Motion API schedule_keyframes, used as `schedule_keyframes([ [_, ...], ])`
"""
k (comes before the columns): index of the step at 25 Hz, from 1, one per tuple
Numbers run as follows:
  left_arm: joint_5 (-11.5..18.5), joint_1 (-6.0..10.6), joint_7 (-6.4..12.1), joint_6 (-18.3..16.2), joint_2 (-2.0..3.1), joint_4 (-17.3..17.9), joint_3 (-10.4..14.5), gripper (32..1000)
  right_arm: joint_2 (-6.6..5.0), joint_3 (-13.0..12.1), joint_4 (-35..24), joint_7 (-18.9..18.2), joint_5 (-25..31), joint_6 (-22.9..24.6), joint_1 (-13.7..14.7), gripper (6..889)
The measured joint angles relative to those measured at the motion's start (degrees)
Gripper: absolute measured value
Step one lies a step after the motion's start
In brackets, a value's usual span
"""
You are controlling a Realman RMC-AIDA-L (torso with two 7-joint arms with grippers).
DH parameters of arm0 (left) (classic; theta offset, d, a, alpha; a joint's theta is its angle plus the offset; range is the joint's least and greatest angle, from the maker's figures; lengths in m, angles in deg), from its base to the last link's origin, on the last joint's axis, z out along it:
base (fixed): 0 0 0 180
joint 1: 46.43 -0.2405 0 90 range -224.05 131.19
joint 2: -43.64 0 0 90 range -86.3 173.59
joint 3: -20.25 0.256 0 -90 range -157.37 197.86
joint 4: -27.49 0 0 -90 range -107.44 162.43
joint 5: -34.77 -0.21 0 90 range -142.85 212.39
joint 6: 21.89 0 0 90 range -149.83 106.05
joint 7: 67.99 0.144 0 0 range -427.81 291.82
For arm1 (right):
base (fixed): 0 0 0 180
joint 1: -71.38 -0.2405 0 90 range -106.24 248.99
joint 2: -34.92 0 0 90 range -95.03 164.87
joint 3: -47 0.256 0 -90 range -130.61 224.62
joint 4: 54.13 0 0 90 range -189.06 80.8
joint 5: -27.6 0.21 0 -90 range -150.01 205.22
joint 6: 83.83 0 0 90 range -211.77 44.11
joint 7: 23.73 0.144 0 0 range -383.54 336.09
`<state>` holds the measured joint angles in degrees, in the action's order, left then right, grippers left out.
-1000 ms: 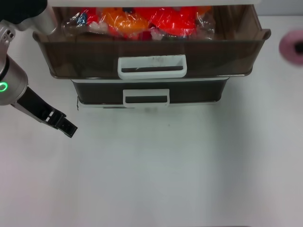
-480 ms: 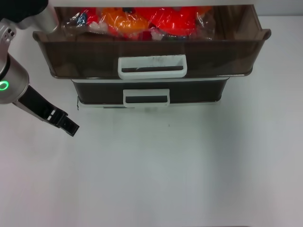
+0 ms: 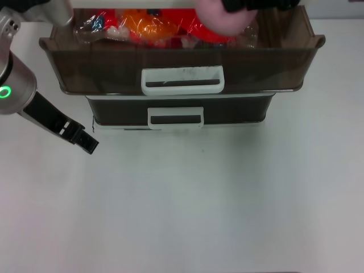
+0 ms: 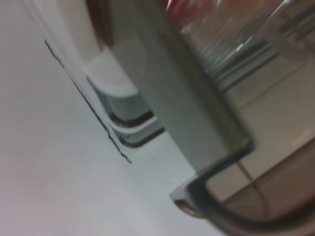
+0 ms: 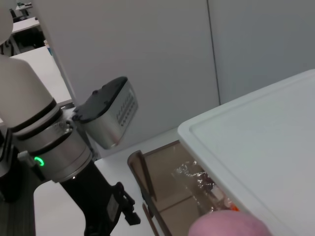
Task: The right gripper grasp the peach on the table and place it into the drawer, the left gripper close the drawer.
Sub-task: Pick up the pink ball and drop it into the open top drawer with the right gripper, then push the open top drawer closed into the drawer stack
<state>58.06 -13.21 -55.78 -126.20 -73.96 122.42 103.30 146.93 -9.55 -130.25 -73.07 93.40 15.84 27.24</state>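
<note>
White table [image 3: 227, 199] spreads before the open drawer [image 3: 182, 71]. My right gripper [image 3: 250, 4] grips the peach [image 3: 224, 17] above its far right part. My left gripper [image 3: 85, 141] hovers near left, jaw state unclear.

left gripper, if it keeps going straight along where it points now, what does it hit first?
Probably nothing but the table. In the head view the left gripper points obliquely right and back toward the near side over bare tabletop, passing in front of the lower drawer, not at the open drawer. Depth is unclear.

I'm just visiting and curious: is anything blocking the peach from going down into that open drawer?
No lid or cover shows. The peach, carried by the right gripper, is over the open drawer. Red and orange wrapped items lie beneath and left of it; the drawer's right end looks free.
</note>
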Motion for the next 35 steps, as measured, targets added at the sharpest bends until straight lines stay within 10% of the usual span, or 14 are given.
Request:
schedule_keyframes([
  [20,0.0,0.27,-0.79,-1.12,-0.14,1.93,0.44,878,0.67,-1.42,-0.23,-0.37,0.05,1.31,0.01,187],
  [29,0.06,0.27,-0.79,-1.08,-0.17,1.93,0.44,878,0.75,-1.19,-0.52,-0.29,0.36,1.31,-0.05,623],
  [35,0.08,0.27,-0.79,-1.07,-0.1,1.93,0.44,877,0.76,-0.88,-0.52,-0.18,0.4,0.87,-0.07,744],
])
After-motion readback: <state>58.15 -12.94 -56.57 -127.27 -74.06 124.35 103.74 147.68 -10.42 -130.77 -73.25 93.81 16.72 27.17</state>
